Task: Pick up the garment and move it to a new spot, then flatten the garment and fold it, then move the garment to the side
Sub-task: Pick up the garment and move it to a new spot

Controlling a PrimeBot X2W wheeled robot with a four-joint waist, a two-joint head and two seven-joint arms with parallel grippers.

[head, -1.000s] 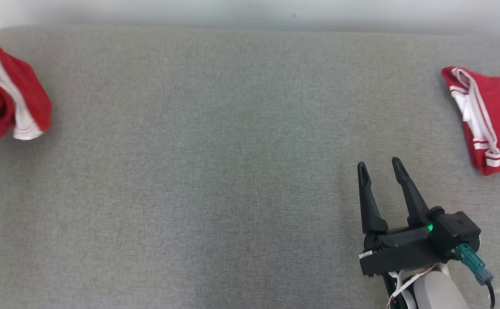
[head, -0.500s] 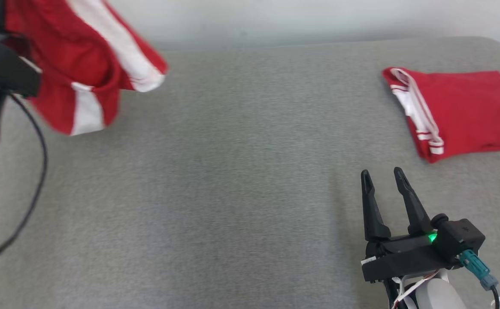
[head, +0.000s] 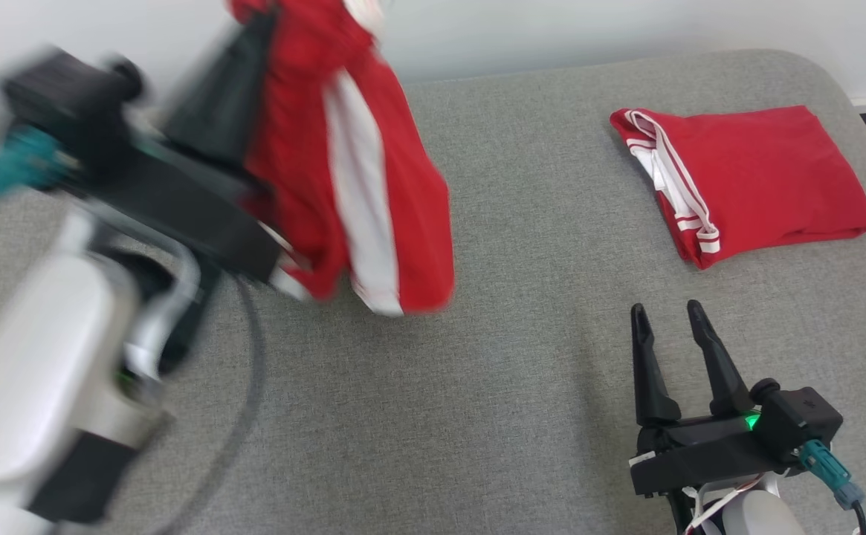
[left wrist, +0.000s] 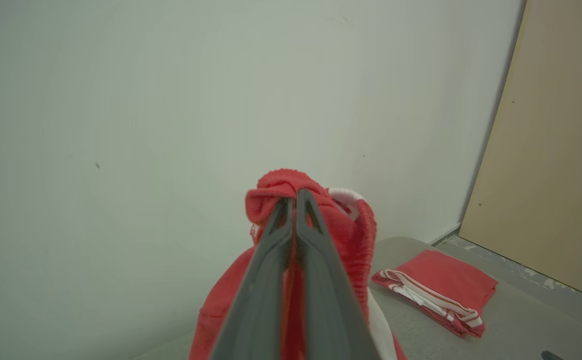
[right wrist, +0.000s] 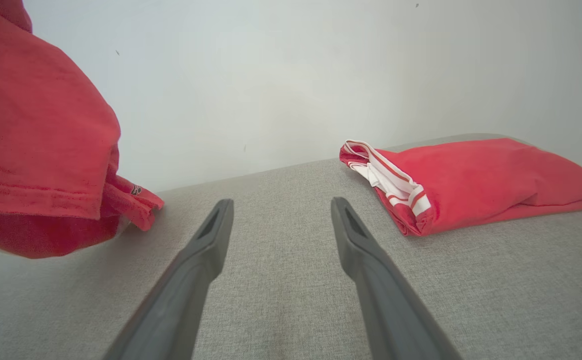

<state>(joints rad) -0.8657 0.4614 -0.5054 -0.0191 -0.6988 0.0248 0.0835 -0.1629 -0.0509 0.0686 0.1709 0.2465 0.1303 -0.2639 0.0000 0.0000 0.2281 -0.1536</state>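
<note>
- The left forearm (head: 31, 371), pale and blurred, takes up the lower left of the head view. A second ago it was outside the picture, and half a second ago only the wrist showed at the left edge.
- A black cable (head: 247, 371) loops down beside it over the grey upholstered surface (head: 477, 386).
- The left gripper (head: 254, 44) points up toward the wall, its fingers clamped on the red-and-white garment (head: 373, 186).
- The garment hangs bunched, left of centre. It has swung in from the far left edge, and whether its lower hem touches the surface I cannot tell.
- The left wrist view adds the grip itself. The two fingers (left wrist: 315, 260) lie pressed together with red cloth between them and a wad of it over their tips.
- The right wrist view adds a small label on the hem of the hanging cloth (right wrist: 36, 140).
- The right gripper (head: 664, 308) hovers at the lower right, jaws spread wide and holding nothing. Its place in the head view has barely changed.
- A folded red garment (head: 752, 178) lies flat near the surface's far right corner, well apart from both grippers. It sits further left in the picture than before because the camera has turned.
- A tan panel (left wrist: 545, 175) stands at the right of the left wrist view, beyond the surface.
</note>
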